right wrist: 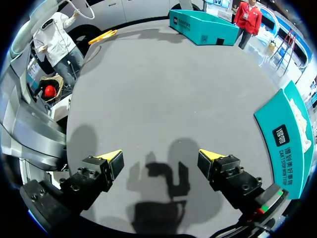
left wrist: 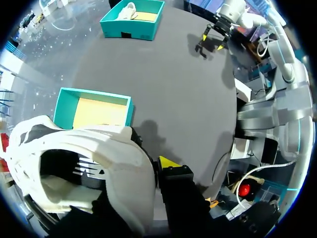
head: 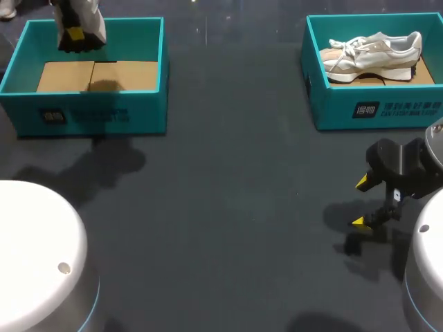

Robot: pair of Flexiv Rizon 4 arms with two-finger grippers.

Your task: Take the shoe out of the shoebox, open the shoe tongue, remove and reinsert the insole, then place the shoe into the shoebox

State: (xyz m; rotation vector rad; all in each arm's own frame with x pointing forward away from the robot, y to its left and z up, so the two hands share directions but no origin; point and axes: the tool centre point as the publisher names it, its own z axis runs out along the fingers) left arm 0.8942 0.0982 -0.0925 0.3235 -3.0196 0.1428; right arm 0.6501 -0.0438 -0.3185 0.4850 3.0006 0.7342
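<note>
L jaws pinch the held shoe [left wrist: 89, 163]. One yellow-tipped finger [left wrist: 168, 162] presses the outer side of the white upper; the other finger is hidden behind the shoe. Shoe opening faces the L wrist cam, w/ pale lining showing inside. Seen from the head cam, the held shoe hangs in the air above the far side of the L box [head: 90, 104], clear of the cardboard liner [head: 118, 75] on the box floor. A shadow falls on the liner under it.

R jaws are spread wide w/ nothing between them, fingertips [right wrist: 111, 157] well apart. They hover well above the bare dark surface [head: 228, 207] w/ their shadow right below. They sit at the R near side of the surface, in front of the R box [head: 374, 111] and not touching it.

The second shoe [head: 374, 52], white w/ laces, lies inside the R box on another cardboard liner, toe toward the middle of the surface, heel toward the R wall. It rests on its sole.

Both boxes are teal and open-topped, at the far L and far R corners, well apart.
</note>
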